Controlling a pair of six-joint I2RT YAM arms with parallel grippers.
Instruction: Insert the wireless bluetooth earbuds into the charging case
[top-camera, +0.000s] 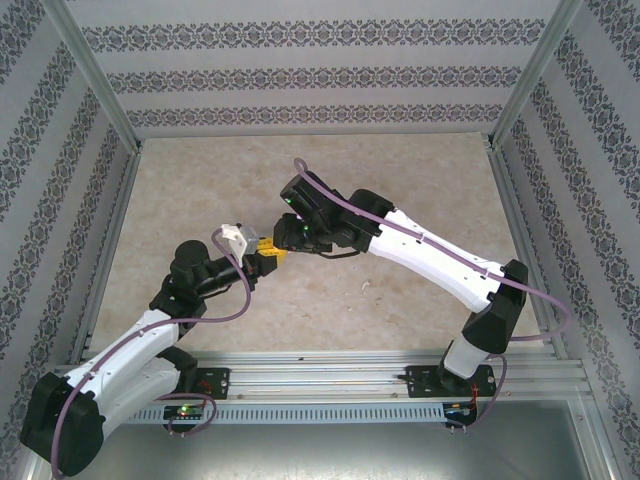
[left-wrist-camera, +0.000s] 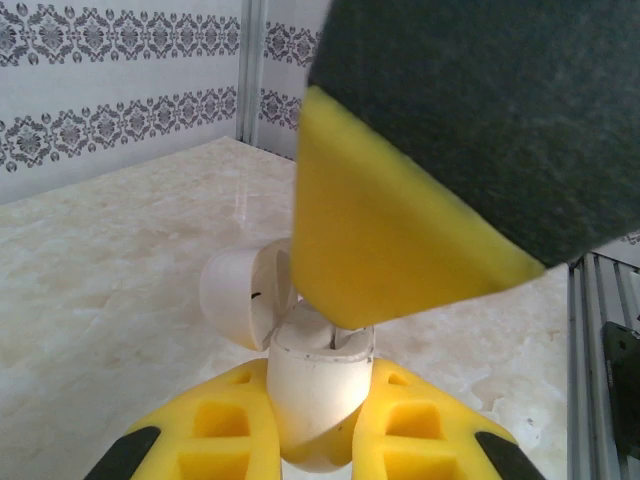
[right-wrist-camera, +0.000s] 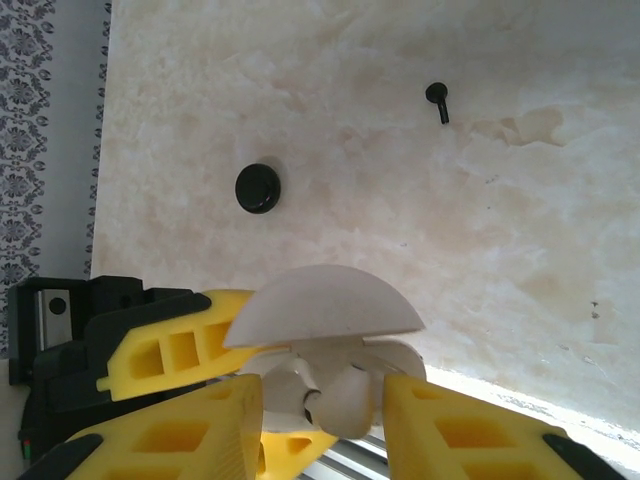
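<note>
The white charging case (left-wrist-camera: 318, 385) is upright in my left gripper (left-wrist-camera: 320, 378), whose yellow fingers are shut on its body. Its round lid (left-wrist-camera: 238, 297) hangs open to the left. Two whitish earbuds (left-wrist-camera: 330, 335) sit in the case's mouth. My right gripper (right-wrist-camera: 315, 400) is directly over the case, open, its fingers standing either side of one whitish earbud (right-wrist-camera: 350, 395) without pinching it. The open lid (right-wrist-camera: 320, 305) shows just beyond. Both grippers meet mid-table (top-camera: 272, 252). One black stemmed earbud (right-wrist-camera: 438, 101) lies on the table further off.
A round black object (right-wrist-camera: 258, 187) lies on the marble tabletop (right-wrist-camera: 400, 200), apart from the stemmed bud. One finger (left-wrist-camera: 400, 250) of the right gripper looms close above the case. Patterned walls and metal posts (top-camera: 95, 75) enclose the table; a rail (top-camera: 330, 375) runs along the near edge.
</note>
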